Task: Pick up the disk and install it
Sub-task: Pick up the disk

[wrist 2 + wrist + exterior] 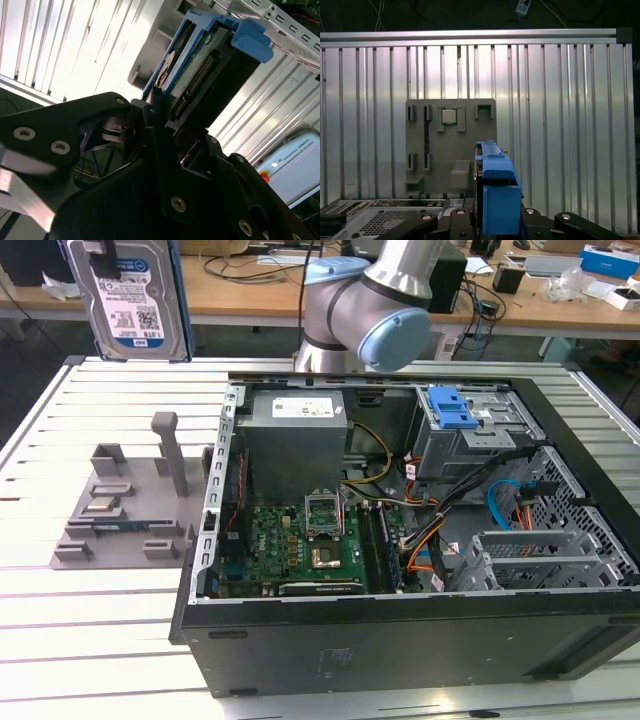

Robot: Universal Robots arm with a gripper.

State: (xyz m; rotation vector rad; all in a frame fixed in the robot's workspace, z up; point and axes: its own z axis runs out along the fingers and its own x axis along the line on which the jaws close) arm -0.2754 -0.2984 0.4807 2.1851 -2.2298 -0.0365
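The disk [130,300], a silver drive with a white-and-blue label in a blue carrier, hangs upright high over the table's far corner at the exterior view's left, clear of the case. My gripper [100,258] holds it from above. In the second wrist view the black fingers [155,112] are clamped on the disk [200,70] at its connector end. The first wrist view shows the disk [496,192] edge-on between the gripper's black parts, above the grey fixture.
The open computer case [400,640] lies on the slatted metal table [90,640], with a grey power-supply box [295,440], a motherboard [300,545] and a drive cage with a blue latch piece [450,408]. A grey fixture [125,505] holding small parts stands beside the case.
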